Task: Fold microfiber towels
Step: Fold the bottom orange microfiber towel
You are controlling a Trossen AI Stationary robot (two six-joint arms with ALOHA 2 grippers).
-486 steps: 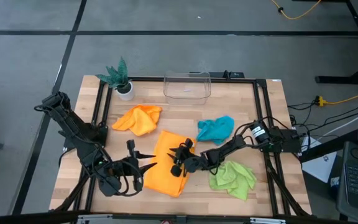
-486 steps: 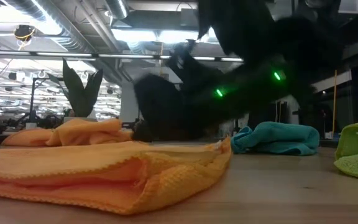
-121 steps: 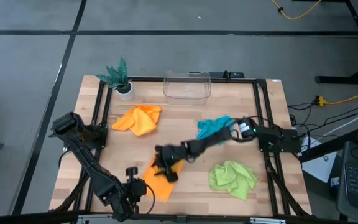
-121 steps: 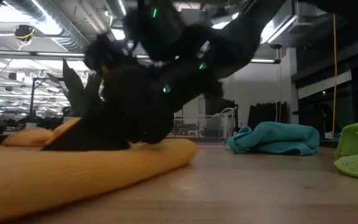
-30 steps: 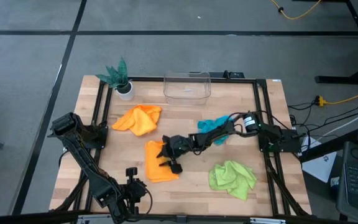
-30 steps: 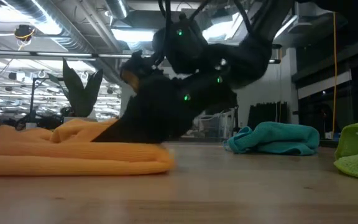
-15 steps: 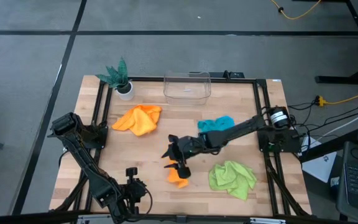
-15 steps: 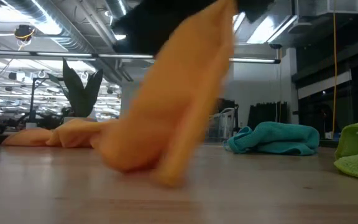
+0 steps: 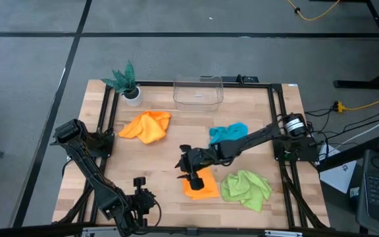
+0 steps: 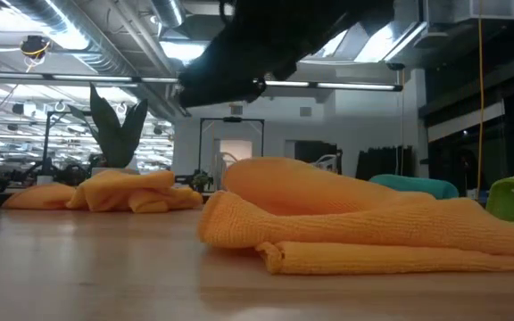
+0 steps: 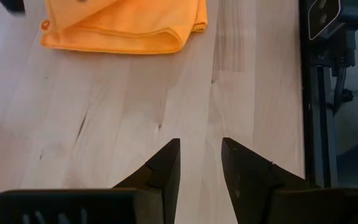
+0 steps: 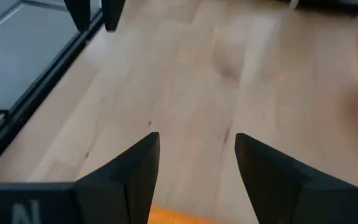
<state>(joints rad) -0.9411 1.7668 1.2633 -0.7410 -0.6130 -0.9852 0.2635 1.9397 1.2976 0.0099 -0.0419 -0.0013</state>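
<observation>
A folded orange microfiber towel [image 9: 201, 184] lies flat on the table near the middle front; it also shows in the low view [image 10: 364, 234] and the left wrist view [image 11: 123, 28]. My right gripper [image 9: 191, 172] hovers open just over its left part, bare wood between the fingers [image 12: 196, 140] and an orange sliver below them. My left gripper [image 9: 142, 191] waits open at the front left [image 11: 199, 144]. A crumpled orange towel [image 9: 147, 126] lies far left, a teal one [image 9: 229, 133] right of centre, and a lime green one [image 9: 247, 187] at the front right.
A small green plant in a white pot [image 9: 127, 82] and a clear plastic bin [image 9: 198, 91] stand along the far edge. A black metal frame [image 9: 278, 125] borders the wooden top. Bare wood lies between the folded towel and my left gripper.
My right gripper has swung the folded orange towel up off the table and over toward the right, then risen clear of it. The towel, a longer strip at centre left before, now lies as a smaller, thicker square farther right, next to the green towel.
</observation>
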